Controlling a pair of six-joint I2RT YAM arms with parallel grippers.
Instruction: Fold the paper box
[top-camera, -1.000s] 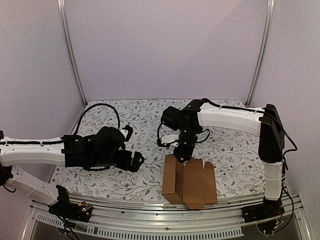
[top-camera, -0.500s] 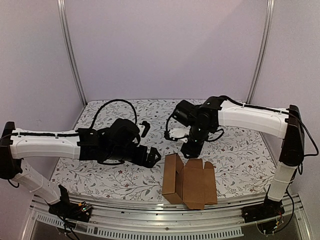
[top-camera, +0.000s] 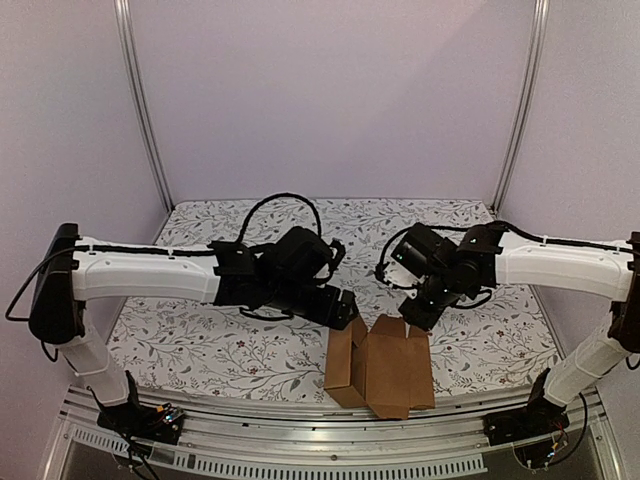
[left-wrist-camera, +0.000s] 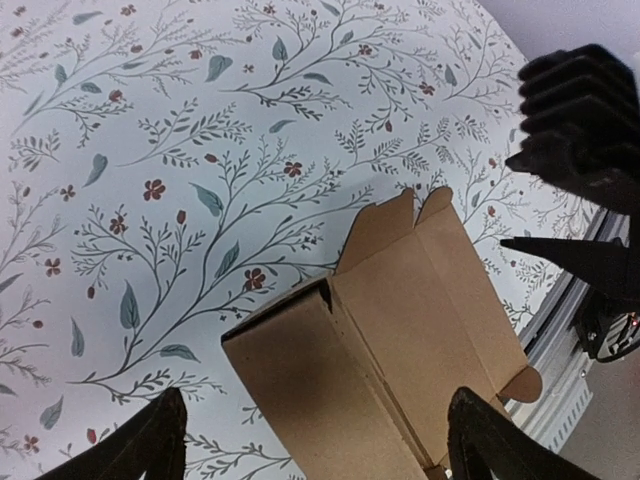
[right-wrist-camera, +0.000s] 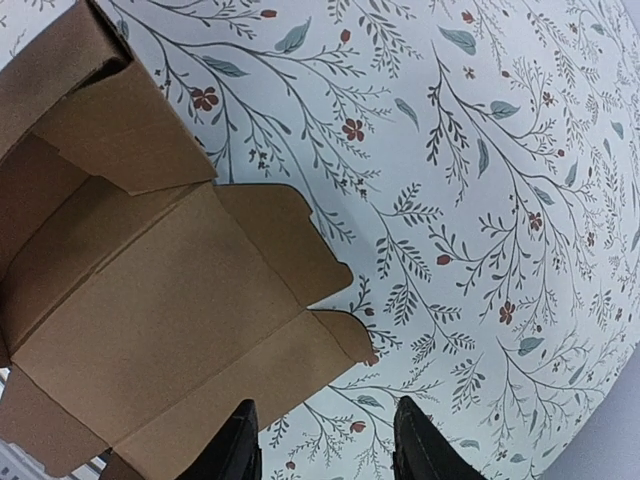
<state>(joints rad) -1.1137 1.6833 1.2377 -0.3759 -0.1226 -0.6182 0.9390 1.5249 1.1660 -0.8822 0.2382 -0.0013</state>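
The paper box (top-camera: 380, 365) lies at the near edge of the floral table (top-camera: 200, 345), right of centre. It is plain brown matte card, partly folded, with its hollow opening to the right. Its creases run near to far, its left wall stands upright, and its end flaps point toward the far edge. The left gripper (top-camera: 342, 308) and the right gripper (top-camera: 420, 316) hover at its far corners, both spread and holding nothing.
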